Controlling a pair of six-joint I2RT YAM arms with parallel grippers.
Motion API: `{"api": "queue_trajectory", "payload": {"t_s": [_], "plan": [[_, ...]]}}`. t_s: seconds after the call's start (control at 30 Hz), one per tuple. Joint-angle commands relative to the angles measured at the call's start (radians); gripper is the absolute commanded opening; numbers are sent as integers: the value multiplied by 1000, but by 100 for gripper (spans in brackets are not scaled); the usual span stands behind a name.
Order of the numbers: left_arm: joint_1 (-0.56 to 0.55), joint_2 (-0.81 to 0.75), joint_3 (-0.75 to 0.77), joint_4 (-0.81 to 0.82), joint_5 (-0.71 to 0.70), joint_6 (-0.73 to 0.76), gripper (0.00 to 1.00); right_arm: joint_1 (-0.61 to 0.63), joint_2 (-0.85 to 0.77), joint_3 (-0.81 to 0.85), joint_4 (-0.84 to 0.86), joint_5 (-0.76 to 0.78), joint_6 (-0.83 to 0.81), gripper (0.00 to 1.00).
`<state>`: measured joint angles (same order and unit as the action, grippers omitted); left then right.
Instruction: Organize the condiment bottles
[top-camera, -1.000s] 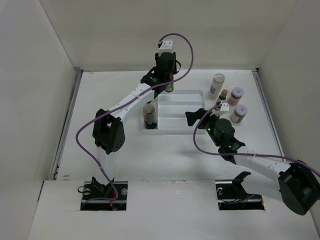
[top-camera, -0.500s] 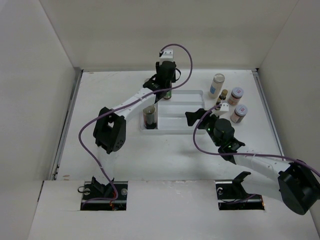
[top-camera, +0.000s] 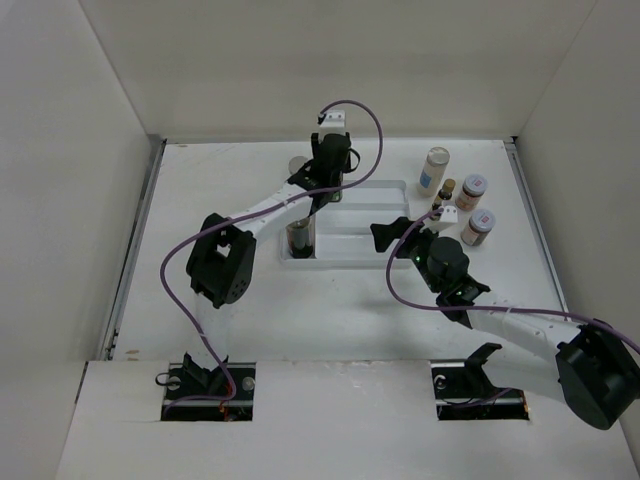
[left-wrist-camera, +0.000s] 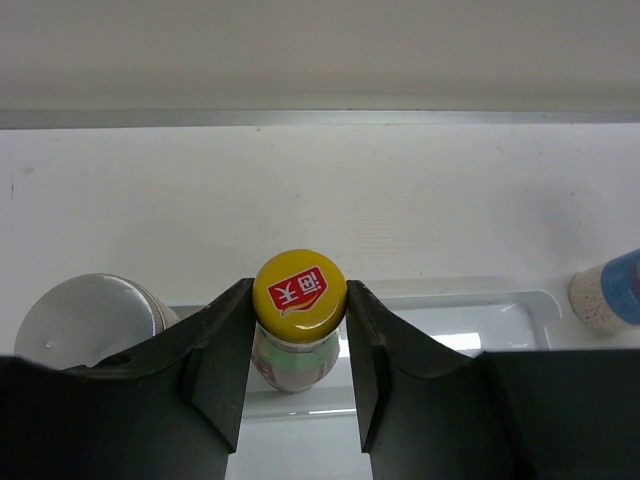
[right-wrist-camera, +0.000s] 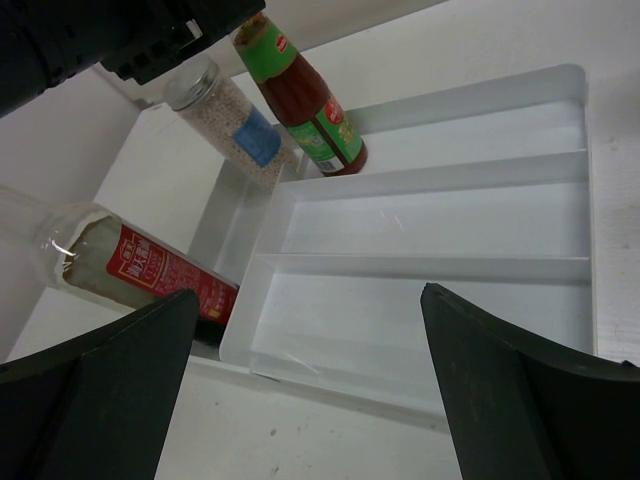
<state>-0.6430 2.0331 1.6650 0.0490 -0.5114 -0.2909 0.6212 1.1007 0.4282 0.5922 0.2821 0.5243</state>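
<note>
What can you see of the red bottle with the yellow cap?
The red sauce bottle is slim and clear, filled with red sauce, with a green neck band, a green-and-red label and a yellow cap bearing a red logo. It stands roughly upright, the left gripper shut on the cap. Its base is in the far row of the white tray, left end; whether it touches the floor is unclear.

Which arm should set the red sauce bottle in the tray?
Left: the left jaws grip the red sauce bottle by the cap at the tray; the right jaws are open, empty.
</note>
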Motion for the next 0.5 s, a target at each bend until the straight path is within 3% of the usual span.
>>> {"api": "queue_trajectory", "payload": {"t_s": [0.0, 0.2, 0.47], "plan": [[-11, -82, -31, 152, -25, 1, 36, -8, -5, 3, 60, 17, 11, 100], [-11, -128, -77, 184, -29, 2, 64, -8, -5, 3, 60, 17, 11, 100], [-16, -197, -64, 187, -18, 7, 85, -8, -12, 1, 60, 17, 11, 100]]}}
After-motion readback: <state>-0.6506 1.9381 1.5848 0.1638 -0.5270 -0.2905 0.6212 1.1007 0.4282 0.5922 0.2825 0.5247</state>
